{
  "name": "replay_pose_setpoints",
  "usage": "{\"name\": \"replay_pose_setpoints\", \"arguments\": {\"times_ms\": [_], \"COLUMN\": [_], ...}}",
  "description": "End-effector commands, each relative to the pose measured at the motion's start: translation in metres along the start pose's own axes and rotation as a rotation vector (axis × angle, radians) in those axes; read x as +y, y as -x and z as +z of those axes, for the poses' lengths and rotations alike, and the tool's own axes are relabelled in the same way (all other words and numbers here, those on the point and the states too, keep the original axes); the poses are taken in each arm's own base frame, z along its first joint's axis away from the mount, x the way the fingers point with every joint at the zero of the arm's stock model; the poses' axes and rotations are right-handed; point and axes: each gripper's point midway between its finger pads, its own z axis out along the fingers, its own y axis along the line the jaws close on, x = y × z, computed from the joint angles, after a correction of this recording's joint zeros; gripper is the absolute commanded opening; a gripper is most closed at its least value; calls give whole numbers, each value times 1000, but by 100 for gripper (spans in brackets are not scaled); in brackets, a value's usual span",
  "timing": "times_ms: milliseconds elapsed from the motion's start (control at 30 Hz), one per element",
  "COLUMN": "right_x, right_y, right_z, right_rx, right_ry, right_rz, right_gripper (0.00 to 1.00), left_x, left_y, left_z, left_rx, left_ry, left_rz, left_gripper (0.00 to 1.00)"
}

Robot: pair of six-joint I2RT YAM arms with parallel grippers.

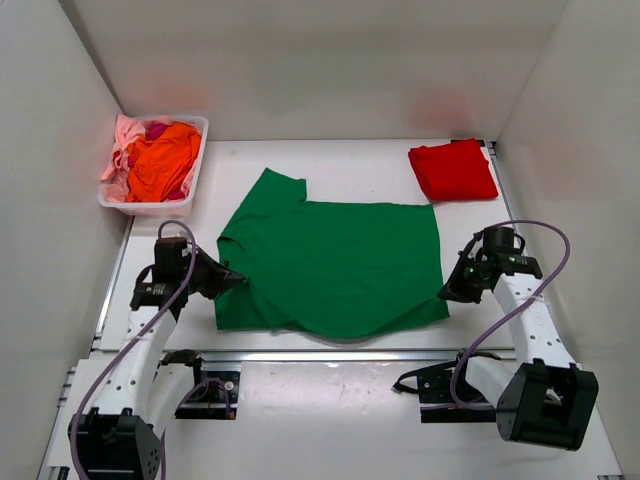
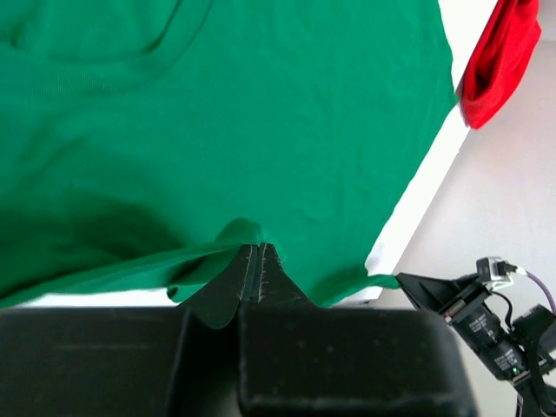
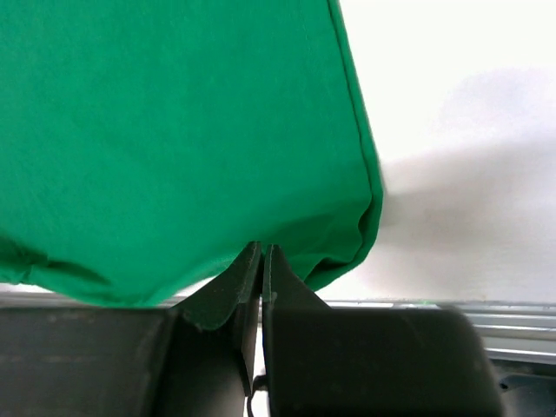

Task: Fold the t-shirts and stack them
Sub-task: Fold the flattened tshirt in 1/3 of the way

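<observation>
A dark green t-shirt lies spread over the middle of the table, one sleeve pointing to the far left. My left gripper is shut on its left edge, where the cloth bunches at the fingertips. At the near right corner my right gripper is shut on the shirt's hem, which hangs from the closed fingertips. A folded red t-shirt rests at the far right. Orange, pink and magenta t-shirts fill the basket.
The white plastic basket stands at the far left corner. White walls close in the table on the left, right and back. A metal rail runs along the near edge between the arm bases.
</observation>
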Motion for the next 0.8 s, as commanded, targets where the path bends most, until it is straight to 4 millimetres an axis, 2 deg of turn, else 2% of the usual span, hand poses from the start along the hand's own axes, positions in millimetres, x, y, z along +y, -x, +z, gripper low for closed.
{"name": "replay_pose_setpoints", "arguments": {"times_ms": [0,400,567,767], "right_x": [4,-7,-8,-9], "right_y": [29,54,65,73], "right_z": [-5,0,5,11], "right_rx": [-81,-108,-114,-108], "right_ry": [-7,-49,-60,-75], "right_rz": [-19,32,36,33], "right_gripper": [0,0,0,0], "left_x": [-19,-27,-35,-32], "left_y": [22,68,81,91], "left_z": [0,8,13,24], "left_rx": [-61,-155,-170,-162], "left_ry": [-40,-11,-20,-5], "left_rz": [52,51,59,42], "left_gripper": [0,0,0,0]}}
